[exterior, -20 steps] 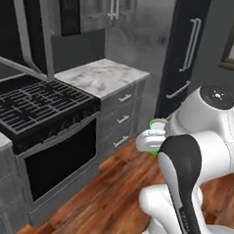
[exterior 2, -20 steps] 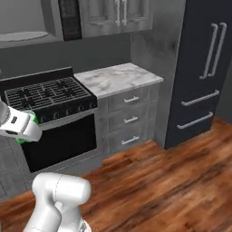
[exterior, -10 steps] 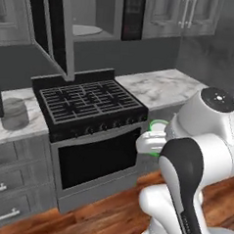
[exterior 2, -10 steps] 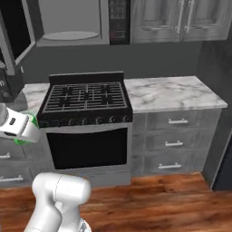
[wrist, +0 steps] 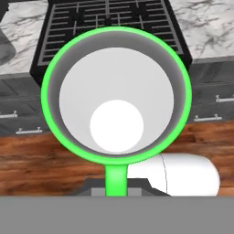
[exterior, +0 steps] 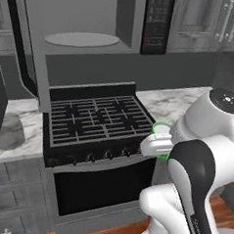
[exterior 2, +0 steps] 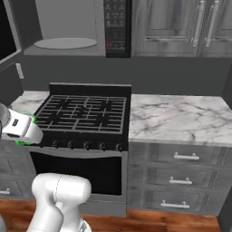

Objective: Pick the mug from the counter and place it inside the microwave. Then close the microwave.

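The fingers [wrist: 116,189] are pinched on the mug [wrist: 116,93], by what looks like its handle: in the hand view the green strip runs straight down from the rim into the finger base, and the whitish bowl opens directly ahead of them. The mug [exterior: 162,130] hangs in the air in front of the stove [exterior: 94,120], at about burner height, off the worktop [exterior 2: 176,118]. What matters for the next move is that the microwave [exterior: 90,24] lies well above and beyond the fingers, its door [exterior: 23,44] swung open to the left, the grey turntable [exterior: 82,39] bare. Judging from this, the mug must go up and forward, mouth kept level, clearing the cavity's lower lip.
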{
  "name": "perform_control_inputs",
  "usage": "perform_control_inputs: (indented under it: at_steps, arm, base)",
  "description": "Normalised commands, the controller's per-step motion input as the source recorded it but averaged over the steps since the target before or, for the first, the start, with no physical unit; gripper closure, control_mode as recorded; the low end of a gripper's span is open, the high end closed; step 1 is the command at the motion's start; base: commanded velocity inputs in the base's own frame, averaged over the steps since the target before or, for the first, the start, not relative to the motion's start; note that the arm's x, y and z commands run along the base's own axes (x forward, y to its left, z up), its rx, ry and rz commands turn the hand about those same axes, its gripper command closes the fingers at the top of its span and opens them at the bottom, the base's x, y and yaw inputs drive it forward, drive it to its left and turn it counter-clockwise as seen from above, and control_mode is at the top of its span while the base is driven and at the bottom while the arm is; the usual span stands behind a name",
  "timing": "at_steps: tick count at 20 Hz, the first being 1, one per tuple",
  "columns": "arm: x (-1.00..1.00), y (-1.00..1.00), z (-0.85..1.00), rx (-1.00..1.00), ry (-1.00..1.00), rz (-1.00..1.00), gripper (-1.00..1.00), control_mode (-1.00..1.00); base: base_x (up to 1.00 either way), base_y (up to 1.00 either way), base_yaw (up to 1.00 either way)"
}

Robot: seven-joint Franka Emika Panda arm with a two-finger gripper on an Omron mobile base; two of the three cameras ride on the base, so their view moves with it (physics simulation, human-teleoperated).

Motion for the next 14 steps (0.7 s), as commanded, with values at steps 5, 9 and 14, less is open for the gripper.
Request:
perform_control_inputs:
  at_steps: [5, 9, 14]
  arm:
    - [0.0, 0.0, 0.0, 0.0, 0.0, 0.0, 1.0, 1.0]
    - [0.0, 0.0, 0.0, 0.0, 0.0, 0.0, 1.0, 1.0]
    - [0.0, 0.0, 0.0, 0.0, 0.0, 0.0, 1.0, 1.0]
  base:
    - [0.29, 0.2, 0.01]
    - [0.11, 0.33, -0.02]
    - [0.42, 0.13, 0.0]
